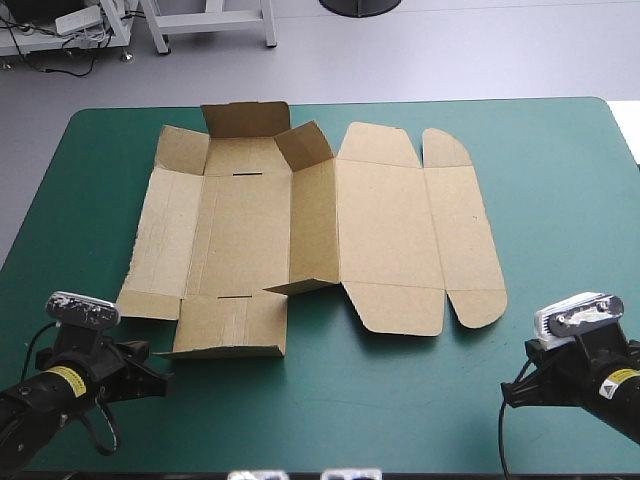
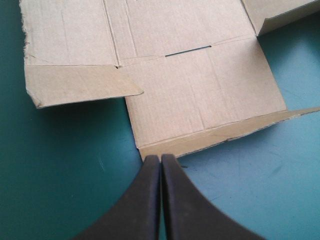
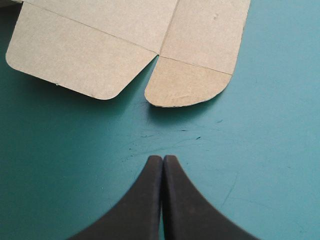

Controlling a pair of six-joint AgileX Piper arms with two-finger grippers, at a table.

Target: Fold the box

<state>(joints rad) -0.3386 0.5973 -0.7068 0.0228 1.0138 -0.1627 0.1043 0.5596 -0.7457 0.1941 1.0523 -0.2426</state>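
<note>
Mostly flat, the box point(image 1: 385, 235) lies on the bench point(image 1: 552, 435); left pincer point(image 2: 160, 160) closed just beside its near flap, right pincer point(image 3: 163, 160) closed, farther off.

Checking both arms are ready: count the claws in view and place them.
2. The left claw, shut, points at the box's near flap; the right claw, shut, sits over the teal-green cover, short of the box's rounded flaps.
</note>
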